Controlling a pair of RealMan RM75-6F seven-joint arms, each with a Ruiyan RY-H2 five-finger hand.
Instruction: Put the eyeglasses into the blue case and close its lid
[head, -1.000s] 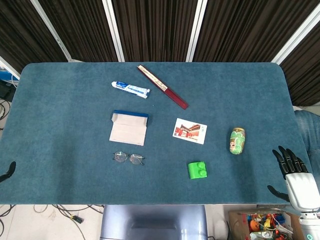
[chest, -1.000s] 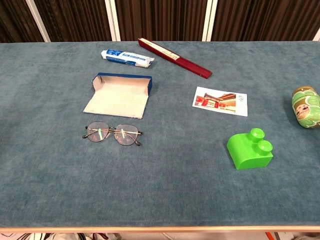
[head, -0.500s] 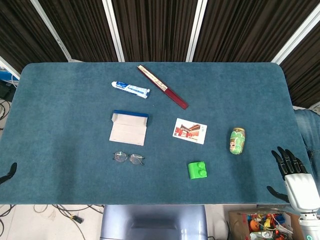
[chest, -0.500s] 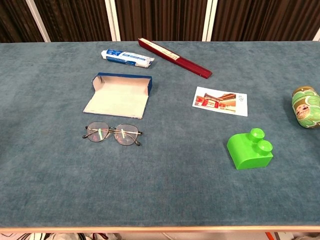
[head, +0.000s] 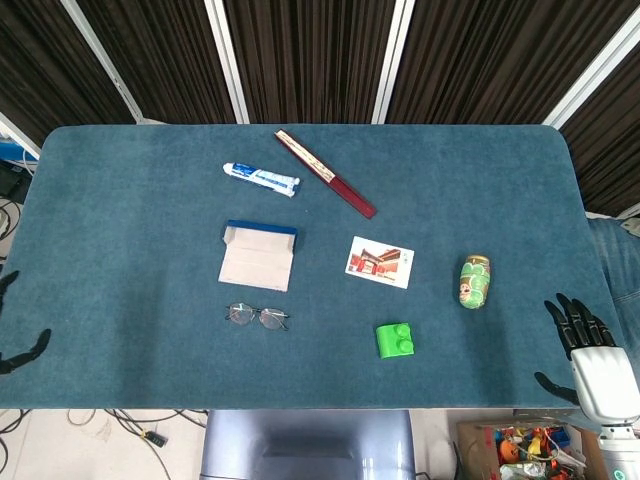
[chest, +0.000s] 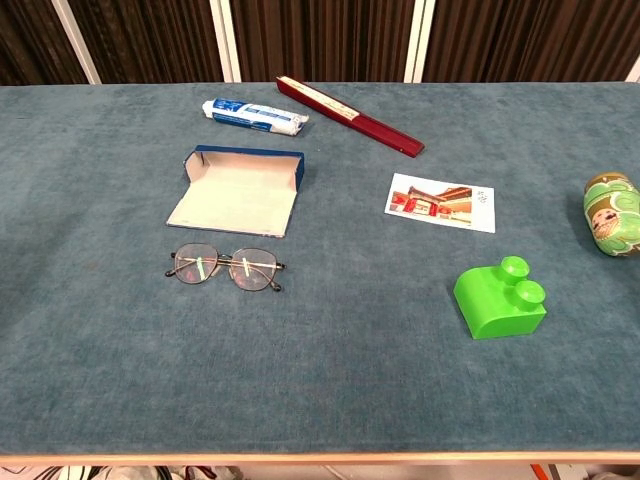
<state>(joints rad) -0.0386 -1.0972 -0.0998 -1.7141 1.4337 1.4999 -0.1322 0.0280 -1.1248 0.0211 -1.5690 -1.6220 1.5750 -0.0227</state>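
Note:
The thin wire-framed eyeglasses (head: 257, 317) (chest: 225, 268) lie folded flat on the blue table cloth, just in front of the case. The blue case (head: 258, 256) (chest: 238, 190) lies open, its pale lining facing up and its blue rim at the far side. My right hand (head: 585, 340) hovers off the table's right front corner, fingers spread and holding nothing. Only dark fingertips of my left hand (head: 22, 352) show at the left edge, apart from each other and far from the glasses. Neither hand appears in the chest view.
A toothpaste tube (head: 261, 178) and a dark red folded fan (head: 326, 187) lie behind the case. To the right are a picture card (head: 380, 262), a green toy brick (head: 396, 340) and a green painted doll (head: 475, 282).
My left hand's fingertips have come a little further into view at the left edge. The right hand and all objects stay as they were.

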